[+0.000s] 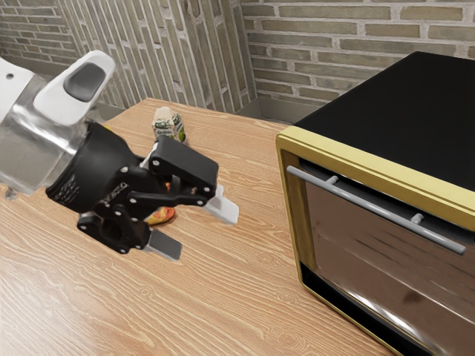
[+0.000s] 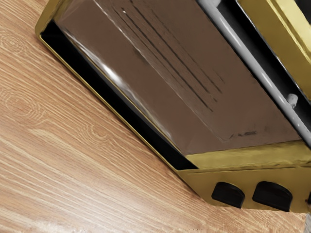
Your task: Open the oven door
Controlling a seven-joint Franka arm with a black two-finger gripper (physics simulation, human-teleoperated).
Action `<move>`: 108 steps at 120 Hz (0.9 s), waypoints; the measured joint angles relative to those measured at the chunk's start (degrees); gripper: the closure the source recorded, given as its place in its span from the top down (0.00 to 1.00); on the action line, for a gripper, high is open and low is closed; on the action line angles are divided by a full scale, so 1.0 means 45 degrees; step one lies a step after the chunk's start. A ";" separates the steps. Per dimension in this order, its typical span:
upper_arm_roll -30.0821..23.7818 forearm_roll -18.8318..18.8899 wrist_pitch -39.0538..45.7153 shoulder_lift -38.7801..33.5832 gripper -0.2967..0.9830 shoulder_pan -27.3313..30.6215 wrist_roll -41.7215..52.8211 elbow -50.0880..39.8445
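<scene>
The worktop (image 1: 237, 297) is light wood w/ wavy lines. Behind it is a brick wall (image 1: 334, 52), tan & grey.

The arm (image 1: 30, 148) comes in from the exterior view's left. Its end effector (image 1: 196, 228) tips down & points to the exterior view's right, above the worktop & a bit apart from the oven (image 1: 401, 96). It is open, w/ a gap b/w its 2 fingers & nothing in them.

There is 1 oven, black on top w/ gold edges, at the exterior view's right. It has 1 brown door (image 1: 386, 274) on its front, which looks shut, & 1 grey bar handle (image 1: 378, 211) near the door's top, on 2 posts. On the oven's gold side are 2 dark shapes (image 2: 272, 195) & a bit of a 3rd. Past the end effector are 1 small carton (image 1: 169, 122) & 1 red-orange thing (image 1: 161, 216), part hidden.
</scene>
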 joint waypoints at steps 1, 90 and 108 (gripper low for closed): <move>0.0014 0.0000 0.0092 -0.0013 0.77 -0.0104 -0.0025 -0.0014; -0.1089 0.0976 0.2635 0.0418 0.77 0.0769 -0.4956 -0.1365; -0.1140 0.1448 0.2689 0.0798 0.77 0.0756 -0.5724 -0.1181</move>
